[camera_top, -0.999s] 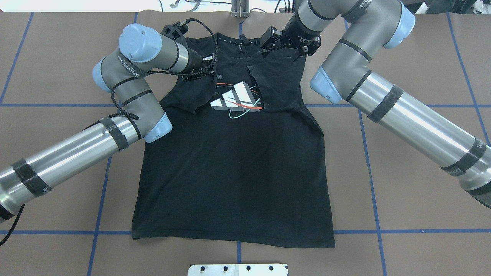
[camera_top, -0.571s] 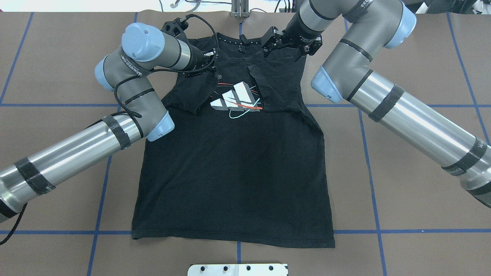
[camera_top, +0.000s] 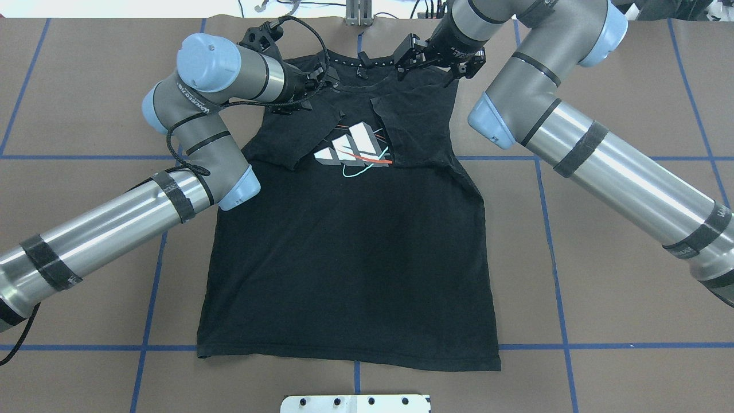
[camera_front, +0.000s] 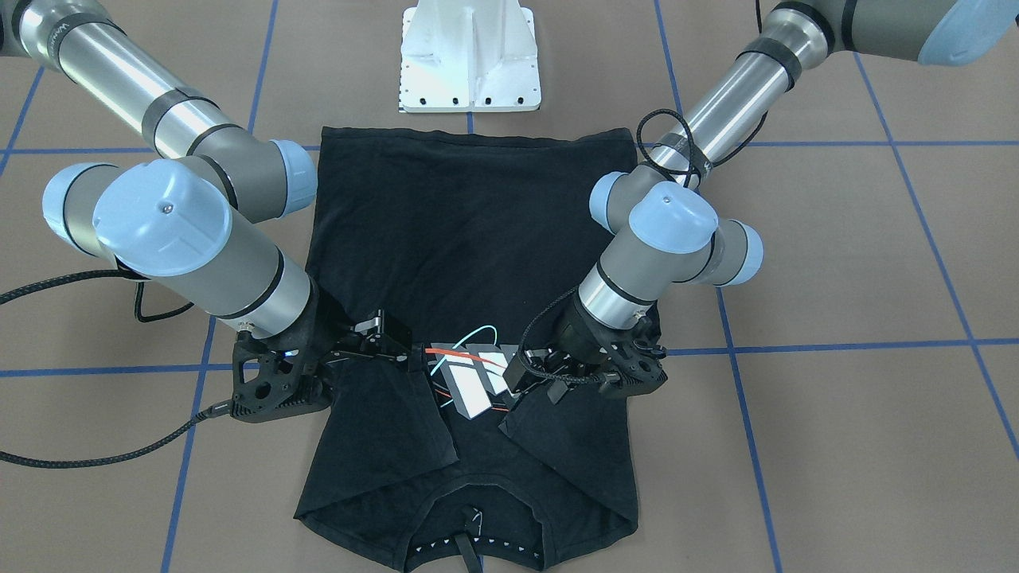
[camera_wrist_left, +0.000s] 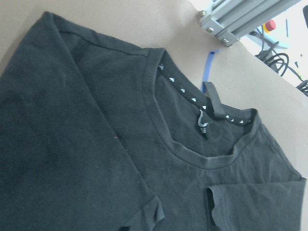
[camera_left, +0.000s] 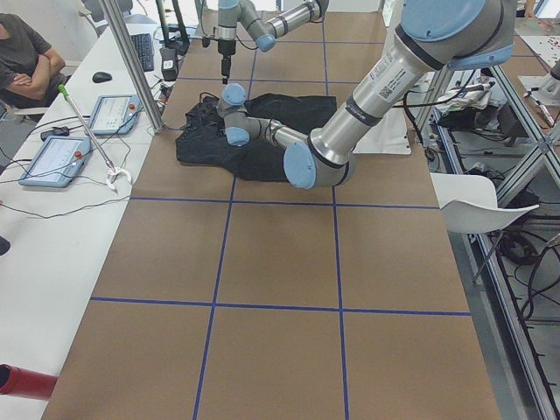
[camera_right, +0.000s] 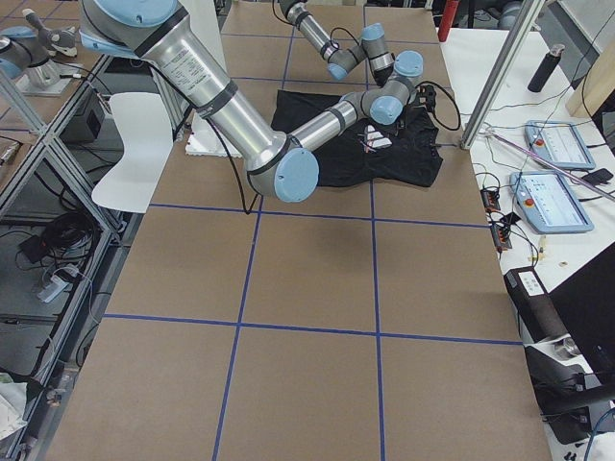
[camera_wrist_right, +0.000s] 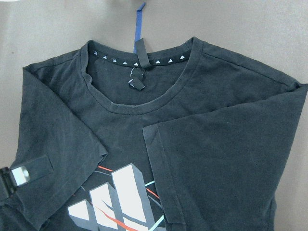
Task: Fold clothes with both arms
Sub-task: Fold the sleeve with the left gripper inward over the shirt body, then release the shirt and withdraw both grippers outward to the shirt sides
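Observation:
The black T-shirt lies flat, hem toward the robot, collar at the far edge. Both short sleeves are folded inward: the left sleeve and the right sleeve flank the grey-white chest graphic. My left gripper hovers open over the left shoulder, holding nothing. By the collar, over the right shoulder, my right gripper is also open and empty. One left finger pad shows in the right wrist view. The left wrist view shows cloth, collar and the table beyond.
The white base plate sits at the near edge. An aluminium post stands just beyond the collar. Blue tape lines cross the brown table. A seated person and tablets are at a side bench.
Both grippers have drifted toward the collar end of the shirt. The left sleeve's inner corner has settled inward; the rest of the shirt has stayed where it lay.

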{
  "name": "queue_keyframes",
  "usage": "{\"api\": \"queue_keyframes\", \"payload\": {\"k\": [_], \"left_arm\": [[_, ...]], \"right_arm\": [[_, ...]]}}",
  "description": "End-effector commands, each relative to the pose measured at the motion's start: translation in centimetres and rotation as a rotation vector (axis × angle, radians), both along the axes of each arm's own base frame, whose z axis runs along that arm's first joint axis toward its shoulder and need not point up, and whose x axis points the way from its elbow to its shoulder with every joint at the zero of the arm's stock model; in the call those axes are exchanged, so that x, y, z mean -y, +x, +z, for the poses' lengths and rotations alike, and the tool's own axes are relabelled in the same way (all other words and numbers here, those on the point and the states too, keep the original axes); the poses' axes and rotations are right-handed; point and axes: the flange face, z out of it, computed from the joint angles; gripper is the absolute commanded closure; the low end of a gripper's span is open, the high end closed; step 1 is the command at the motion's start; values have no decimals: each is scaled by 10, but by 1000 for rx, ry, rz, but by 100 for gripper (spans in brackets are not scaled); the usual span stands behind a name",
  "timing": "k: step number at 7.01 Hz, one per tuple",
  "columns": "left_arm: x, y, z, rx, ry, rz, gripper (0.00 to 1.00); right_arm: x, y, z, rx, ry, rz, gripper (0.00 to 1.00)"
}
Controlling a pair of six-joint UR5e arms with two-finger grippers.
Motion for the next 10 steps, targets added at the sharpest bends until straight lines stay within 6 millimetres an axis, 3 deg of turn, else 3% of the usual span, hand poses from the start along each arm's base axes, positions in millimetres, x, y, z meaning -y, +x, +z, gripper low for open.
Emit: {"api": "queue_keyframes", "payload": {"k": [1,2,3,5,6,7,8,10], "left_arm": [[-13,-15,-20,-46,19,81,1],[-21,-37,-9,-29,-24,135,1],[-50,-69,18,-37,-16,142,1],[-102,-148,66,-50,-21,172,1],[-128,-175,89,-43,-33,176,1],[-154,-198,116,-25,-58,174,1],[-179,-218,138,-8,-76,172,1],[-226,-235,180,-26,-66,189,1]], "right_arm": [[-3,18,-10,60,-43,-55,0],[-18,37,12,72,-57,-68,0],[-44,57,41,72,-64,-65,0],[-87,85,63,98,-184,-17,0],[-118,105,93,88,-201,-4,0],[-153,120,107,87,-200,-14,0],[-184,119,118,74,-211,-31,0],[-212,89,113,59,-226,-34,0]]}}
